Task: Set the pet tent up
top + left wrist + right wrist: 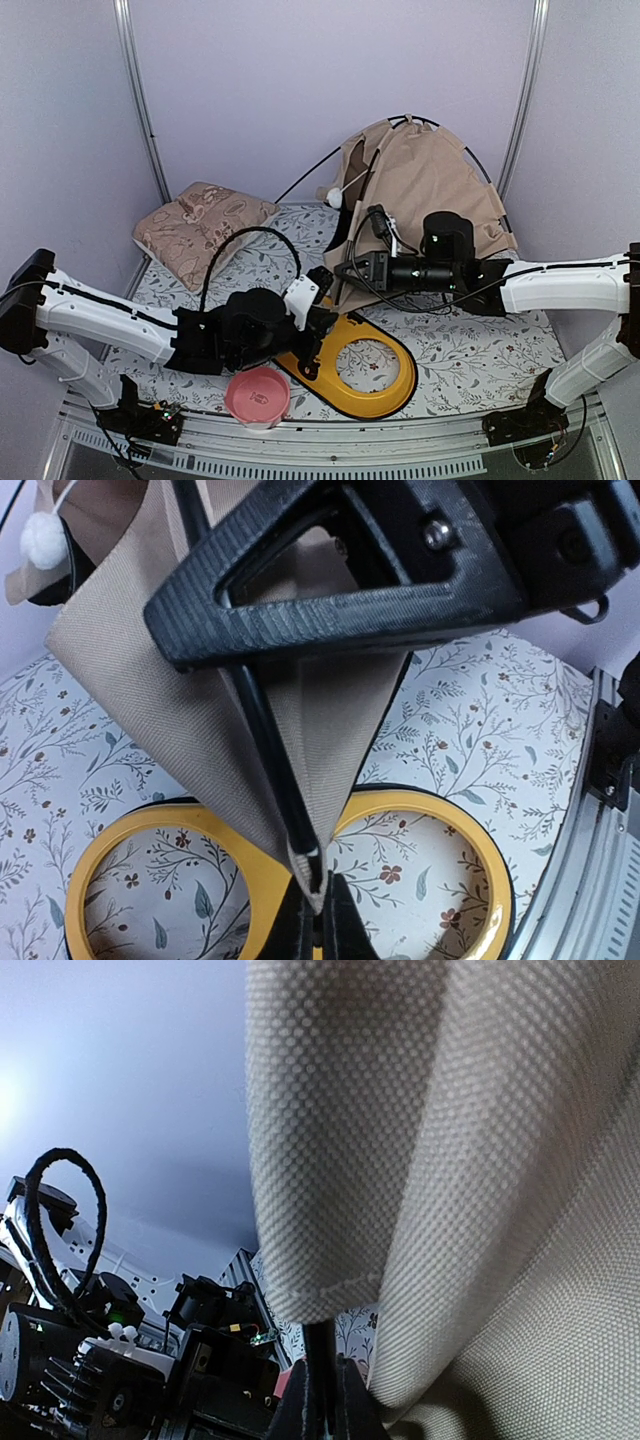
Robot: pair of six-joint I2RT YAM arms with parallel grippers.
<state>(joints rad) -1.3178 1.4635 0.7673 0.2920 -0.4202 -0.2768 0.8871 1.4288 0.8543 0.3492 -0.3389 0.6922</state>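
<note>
The beige pet tent (430,185) stands half raised at the back right, with black poles arching over it and a white pom-pom (335,197) hanging at its doorway. My left gripper (322,282) is shut on the tent's front corner, where a black pole (265,740) ends in the fabric (150,700); its fingers (335,925) pinch that tip. My right gripper (347,270) sits just above, shut on the black pole (320,1345) under the fabric (450,1160). Its black finger frame (350,590) fills the top of the left wrist view.
A yellow ring-shaped piece (385,385) lies on the floral mat under the held corner. A pink bowl (257,395) sits at the front edge. A tan floral pillow (200,225) lies at the back left. Metal frame posts rise at both back corners.
</note>
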